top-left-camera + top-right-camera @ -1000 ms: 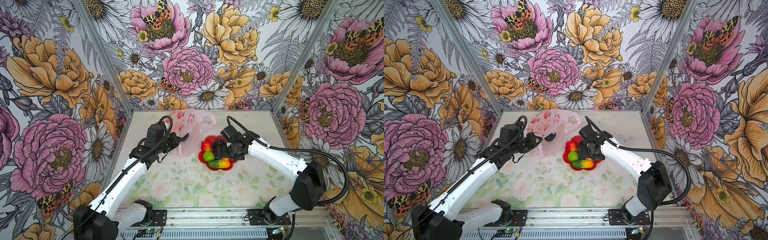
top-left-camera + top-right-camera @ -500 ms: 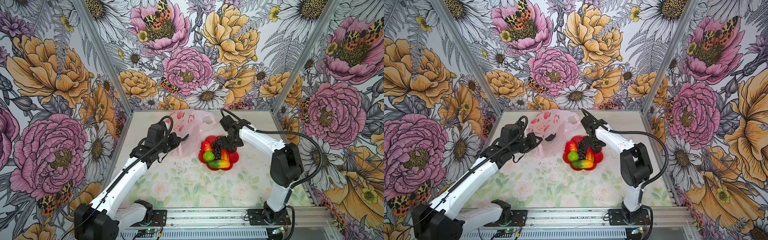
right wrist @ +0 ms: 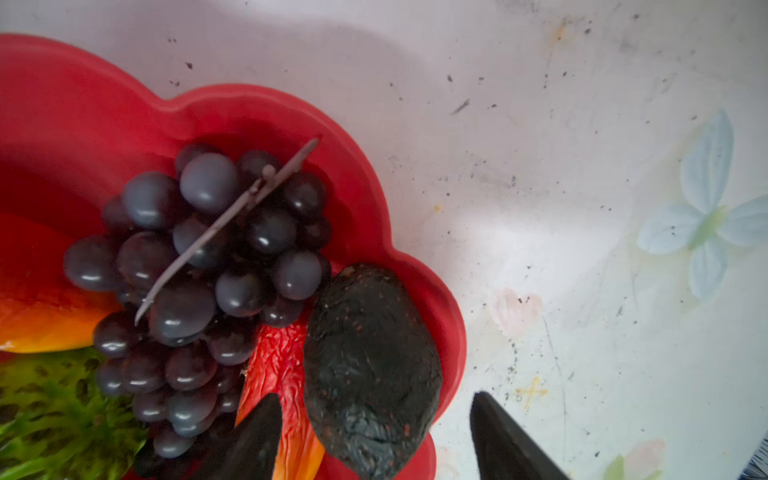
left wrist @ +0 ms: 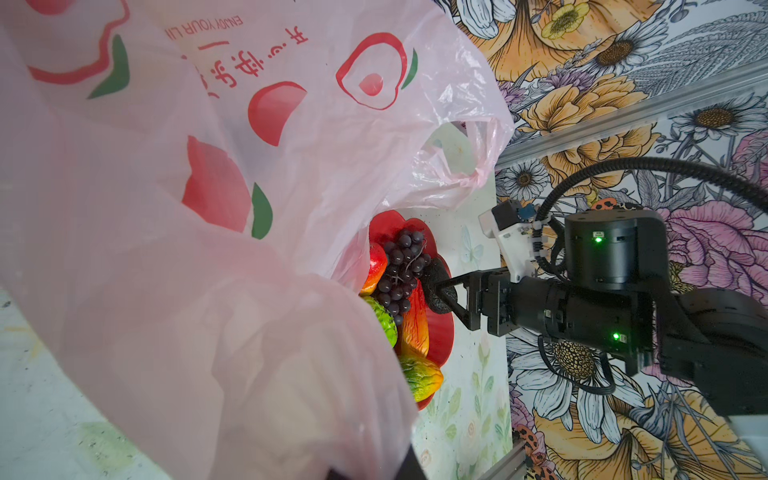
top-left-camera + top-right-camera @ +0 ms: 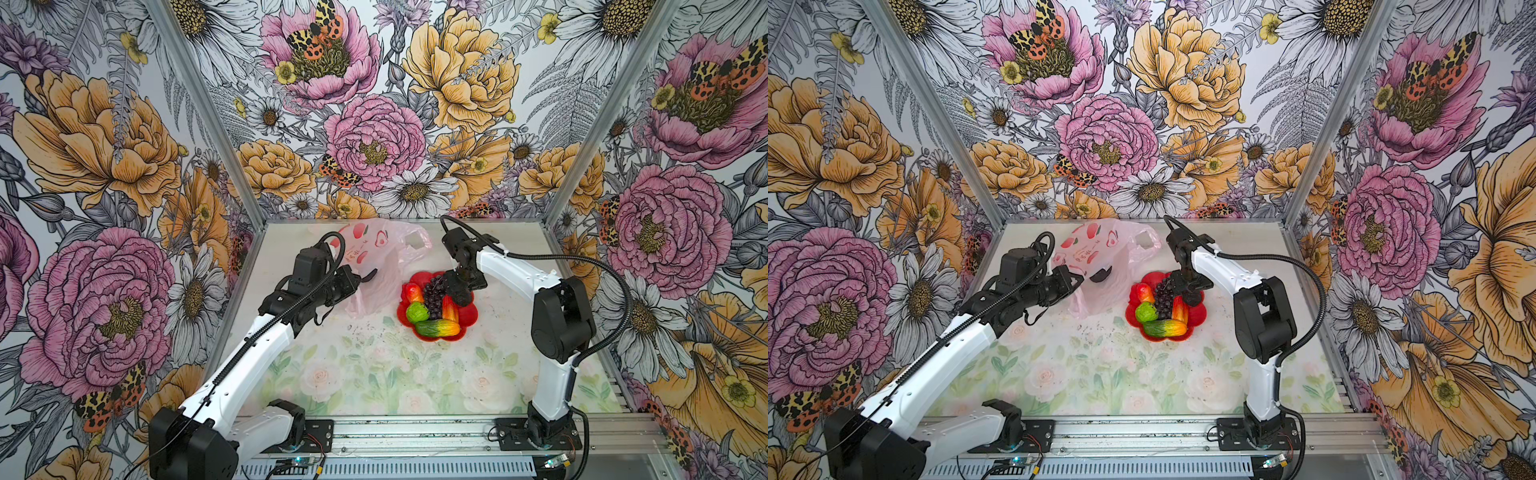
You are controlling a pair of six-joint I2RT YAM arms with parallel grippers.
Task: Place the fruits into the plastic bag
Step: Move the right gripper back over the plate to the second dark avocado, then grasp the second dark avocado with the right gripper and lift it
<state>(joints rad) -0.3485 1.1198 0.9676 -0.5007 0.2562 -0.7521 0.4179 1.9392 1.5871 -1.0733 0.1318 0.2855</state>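
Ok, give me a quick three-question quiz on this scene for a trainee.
1. True or false: the grapes lie on the plate.
2. The right hand has its fingers either side of which fruit: A banana, B avocado, C apple?
3. What is the left hand gripping?
Key: 1 true; 2 B; 3 the bag.

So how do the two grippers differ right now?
The left gripper is shut, pinching the plastic bag; the right gripper is open, straddling the avocado. The left gripper reaches sideways; the right gripper points down at the red plate. Both are black.
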